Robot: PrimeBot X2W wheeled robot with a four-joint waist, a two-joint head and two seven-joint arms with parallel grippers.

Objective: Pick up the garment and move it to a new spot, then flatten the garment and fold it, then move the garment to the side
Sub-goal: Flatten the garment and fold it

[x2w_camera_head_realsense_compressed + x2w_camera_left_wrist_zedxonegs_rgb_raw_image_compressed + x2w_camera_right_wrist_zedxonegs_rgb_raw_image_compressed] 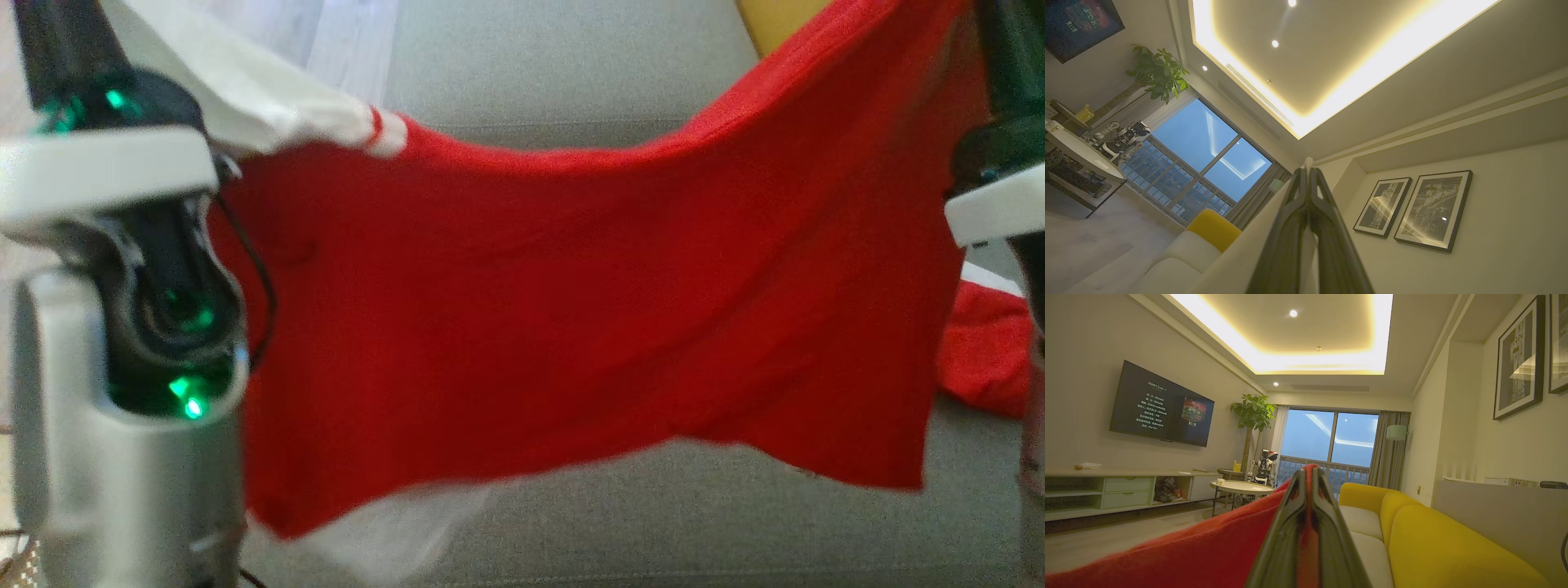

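The garment (571, 310) hangs stretched between left end effector (1307, 170) and right end effector (1308, 472), both pinching it.

We look down on a grey upholstered seat (694, 531) spreading wide below us, a bunched end of the red garment (984, 351) resting on it at right.

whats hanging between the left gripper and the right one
The red garment, pulled taut from the left gripper across to the right gripper. The head view shows it spanning the whole gap above a grey upholstered surface.
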